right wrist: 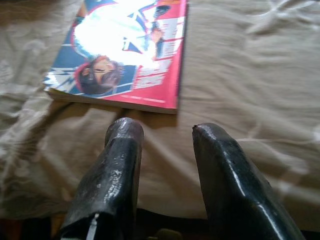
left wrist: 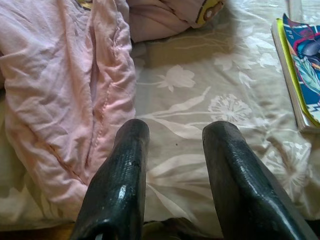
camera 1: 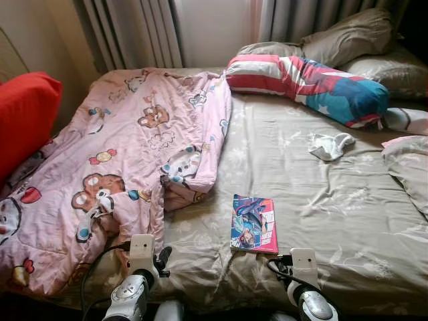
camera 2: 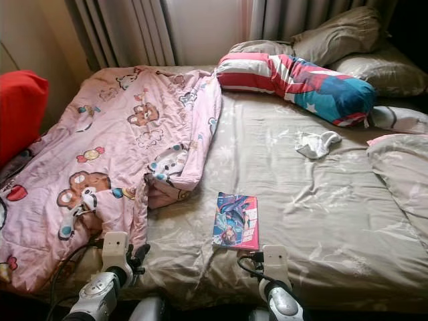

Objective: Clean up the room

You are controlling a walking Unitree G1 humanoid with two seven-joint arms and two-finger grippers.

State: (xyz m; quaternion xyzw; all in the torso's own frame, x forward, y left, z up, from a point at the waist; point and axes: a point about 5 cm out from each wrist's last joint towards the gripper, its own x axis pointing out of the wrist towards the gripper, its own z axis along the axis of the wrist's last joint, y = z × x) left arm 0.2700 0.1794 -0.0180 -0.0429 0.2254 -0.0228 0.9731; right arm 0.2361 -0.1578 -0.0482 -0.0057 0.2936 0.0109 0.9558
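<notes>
A comic book (camera 1: 254, 223) with a red and blue cover lies flat on the beige bed sheet (camera 1: 321, 194) near the front edge. My right gripper (right wrist: 162, 129) is open just short of the book's (right wrist: 127, 55) near edge, holding nothing. A pink bear-print blanket (camera 1: 120, 160) is spread crumpled over the bed's left half. Beside its hem (left wrist: 75, 115) my left gripper (left wrist: 175, 129) hovers open over the sheet. A crumpled white cloth (camera 1: 331, 145) lies toward the bed's right side.
A striped red, white and blue bolster (camera 1: 304, 83) and beige pillows (camera 1: 348, 37) lie at the head of the bed. A red cushion (camera 1: 23, 114) sits at the far left. Curtains (camera 1: 134, 30) hang behind. Another pillow (camera 1: 408, 167) rests at the right edge.
</notes>
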